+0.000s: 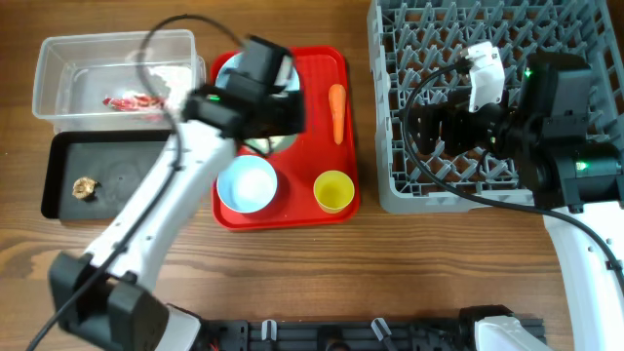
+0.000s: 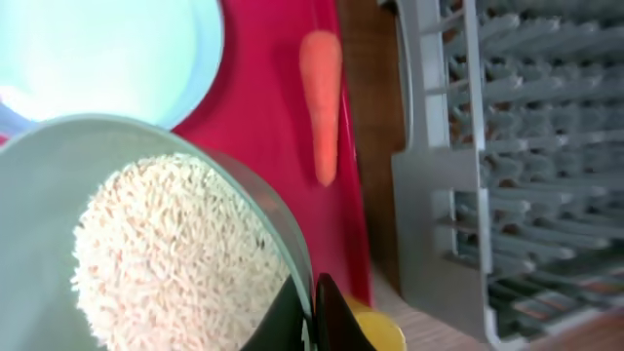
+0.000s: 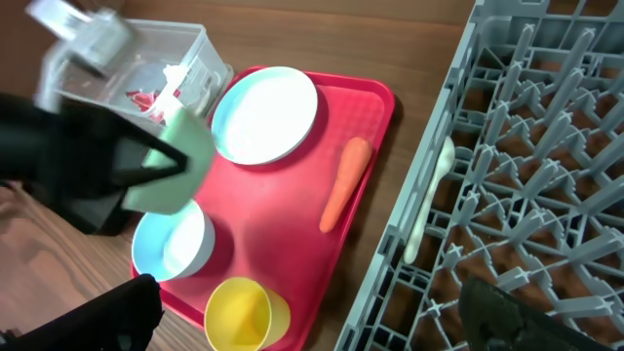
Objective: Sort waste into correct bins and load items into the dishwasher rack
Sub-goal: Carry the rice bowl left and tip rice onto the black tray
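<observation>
My left gripper [image 1: 261, 129] is shut on the rim of a mint bowl [image 2: 58, 185] full of white rice [image 2: 166, 263], held above the red tray; its fingertips [image 2: 312, 312] pinch the rim. The pale-blue plate [image 3: 265, 114], orange carrot [image 1: 337, 110], blue bowl [image 1: 247, 183] and yellow cup [image 1: 332, 191] sit on the tray. My right gripper [image 1: 417, 122] is open and empty over the left part of the grey rack [image 1: 439, 49]. The red-and-white wrapper [image 1: 132, 101] lies in the clear tub [image 1: 58, 83]. The brown scrap [image 1: 86, 186] lies in the black tray [image 1: 127, 175].
The red serving tray [image 1: 292, 210] sits between the bins and the rack. A pale utensil [image 3: 429, 205] lies in the rack's left edge row. The left arm crosses over the black tray's right end. Bare wooden table shows in front.
</observation>
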Available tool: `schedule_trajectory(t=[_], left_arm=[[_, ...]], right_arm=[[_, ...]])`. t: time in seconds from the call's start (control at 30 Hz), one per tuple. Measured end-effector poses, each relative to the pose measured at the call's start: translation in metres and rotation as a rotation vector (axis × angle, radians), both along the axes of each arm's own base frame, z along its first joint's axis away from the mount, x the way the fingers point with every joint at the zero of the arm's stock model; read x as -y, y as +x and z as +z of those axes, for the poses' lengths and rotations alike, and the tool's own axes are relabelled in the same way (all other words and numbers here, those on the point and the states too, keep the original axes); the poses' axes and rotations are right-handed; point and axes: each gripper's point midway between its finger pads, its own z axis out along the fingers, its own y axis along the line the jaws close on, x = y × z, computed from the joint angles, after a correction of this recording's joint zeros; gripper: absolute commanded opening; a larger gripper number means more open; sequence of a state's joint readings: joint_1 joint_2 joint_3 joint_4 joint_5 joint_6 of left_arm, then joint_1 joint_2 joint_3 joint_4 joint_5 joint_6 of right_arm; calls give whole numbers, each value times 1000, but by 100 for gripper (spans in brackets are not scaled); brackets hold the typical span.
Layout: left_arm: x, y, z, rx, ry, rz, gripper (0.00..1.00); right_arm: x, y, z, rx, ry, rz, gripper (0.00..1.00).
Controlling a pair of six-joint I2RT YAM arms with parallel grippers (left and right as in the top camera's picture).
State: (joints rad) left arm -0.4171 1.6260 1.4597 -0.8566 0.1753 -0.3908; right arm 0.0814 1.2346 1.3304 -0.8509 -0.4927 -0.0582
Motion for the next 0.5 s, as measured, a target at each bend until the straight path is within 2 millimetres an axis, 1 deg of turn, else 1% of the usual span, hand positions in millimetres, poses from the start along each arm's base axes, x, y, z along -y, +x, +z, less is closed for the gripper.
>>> schedule_trajectory(t=[0.07,0.2,0.33,0.47,0.5], left_arm=[[-17,-8,2,-70,-48,36,4],[-52,-28,-5,-232,-95,112,4],[-75,-41,-8,-322,-128,142,4],[-93,-46,-10,-356,-144,158,4],[-100,-48,-12,-366,-151,166,4]], right_arm=[[0,1,1,6,0,0,100],[0,2,2,14,1,0,100],[0,2,2,14,2,0,100],[0,2,2,12,4,-2,100],[0,2,2,11,4,-3,100]])
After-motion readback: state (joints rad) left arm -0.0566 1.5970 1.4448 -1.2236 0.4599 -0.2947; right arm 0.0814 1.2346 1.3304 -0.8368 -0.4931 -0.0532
